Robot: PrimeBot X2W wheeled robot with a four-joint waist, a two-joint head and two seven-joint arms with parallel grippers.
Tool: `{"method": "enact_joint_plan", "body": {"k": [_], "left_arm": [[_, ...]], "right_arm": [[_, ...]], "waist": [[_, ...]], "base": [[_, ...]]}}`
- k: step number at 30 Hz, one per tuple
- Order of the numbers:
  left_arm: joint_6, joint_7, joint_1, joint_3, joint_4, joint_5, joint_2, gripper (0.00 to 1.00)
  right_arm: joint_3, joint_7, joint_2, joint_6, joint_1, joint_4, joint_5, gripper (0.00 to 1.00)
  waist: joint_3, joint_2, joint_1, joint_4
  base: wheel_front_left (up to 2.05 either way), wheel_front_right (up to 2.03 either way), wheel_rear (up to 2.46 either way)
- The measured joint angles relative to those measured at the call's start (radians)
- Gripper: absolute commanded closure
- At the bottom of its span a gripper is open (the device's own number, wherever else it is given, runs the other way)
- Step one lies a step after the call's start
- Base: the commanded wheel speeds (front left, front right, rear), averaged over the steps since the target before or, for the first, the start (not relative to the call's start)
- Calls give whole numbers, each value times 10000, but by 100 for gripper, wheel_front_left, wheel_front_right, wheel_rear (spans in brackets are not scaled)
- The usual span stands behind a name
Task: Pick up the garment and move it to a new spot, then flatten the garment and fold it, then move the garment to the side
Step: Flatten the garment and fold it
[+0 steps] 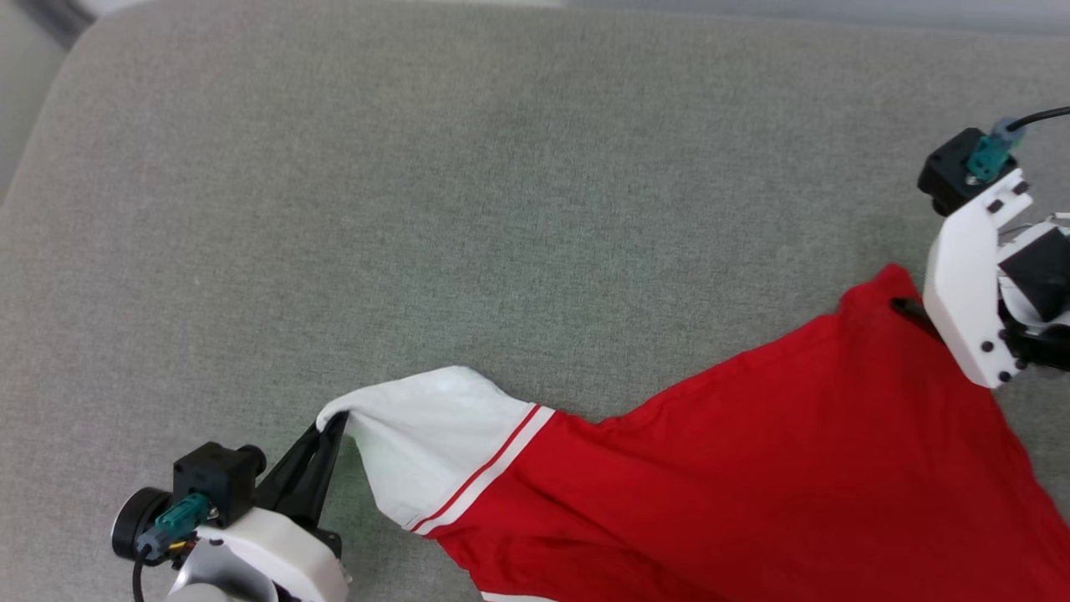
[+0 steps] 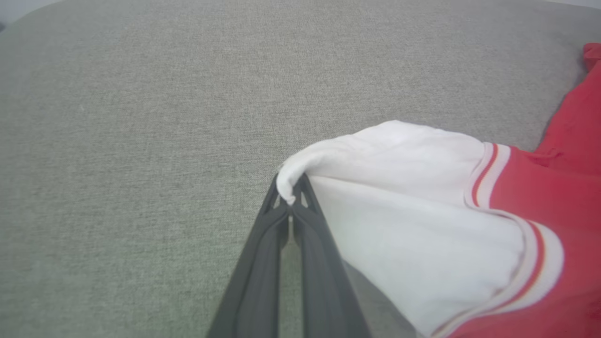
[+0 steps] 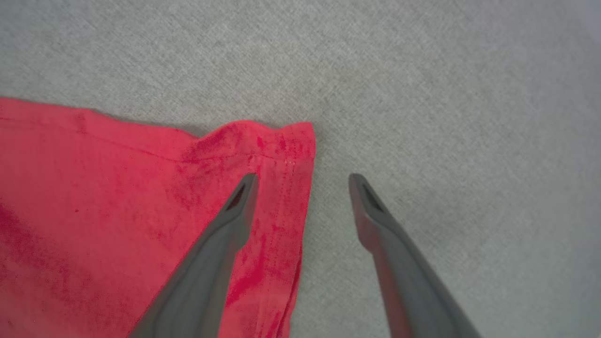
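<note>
upholstery (image 1: 418, 167) in a grey weave, broad and padded, takes up most of what you see from the head camera. across its lower right lies the garment (image 1: 752, 485), plain red side up, stretched in a slant between the two grippers. look to its left end and you find the white sleeve (image 1: 426, 435), edged with red-white stripe trim (image 1: 485, 472) and drawn out to a point. the left gripper (image 2: 290, 199) is pinched tight on that sleeve tip, fingers pressed together. the right gripper (image 3: 303, 180) stands spread wide at the garment's far red corner (image 3: 281, 141) — one finger over the red cloth, the other over bare upholstery. you can't tell whether either finger touches.
</note>
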Motion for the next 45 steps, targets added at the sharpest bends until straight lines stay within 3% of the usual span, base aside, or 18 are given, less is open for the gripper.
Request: {"method": "enact_joint_plan", "body": {"k": [6,12,13,14,22,31,38,45], "left_arm": [[-75,-25,-296,19,27,146,-188,100],[-207,-29,-450,-13,272,171,-357,100],[-209,-29,-464,-13,313,171,-374,100],[-209,-29,-471,-13,351,171,-380,100],[-268,-40,-401,0,537,161,-343,100],[-474,274,-1061,274,173,263,265,100],[-704,986,-3120,755,-385,527,633,100],[-1279,1778,-6158,1103,-163,1024,579,100]], "right_arm": [[1041,-740,443,-2,-405,1175,-119,0],[1927,-1030,272,-25,-744,1674,355,0],[2057,-1122,226,-31,-784,1701,433,62],[2151,-1241,182,-33,-805,1743,495,100],[2504,-2943,236,0,-986,1967,928,100],[2397,-4964,-313,0,-1157,1670,1277,100],[1467,-6044,-370,0,-1609,1356,1122,100],[203,-6539,27,0,-2777,1546,255,100]], "waist": [[592,0,0,134],[761,0,-1,209],[738,0,-1,200],[706,0,-1,186],[49,0,-1,-7],[-1356,0,-2,-289],[-1908,0,-4,-847],[-1488,0,-3,-1208]], "base": [[0,0,0],[0,0,0],[0,0,0],[0,0,0],[0,0,0],[0,0,0],[0,0,0],[0,0,0]]}}
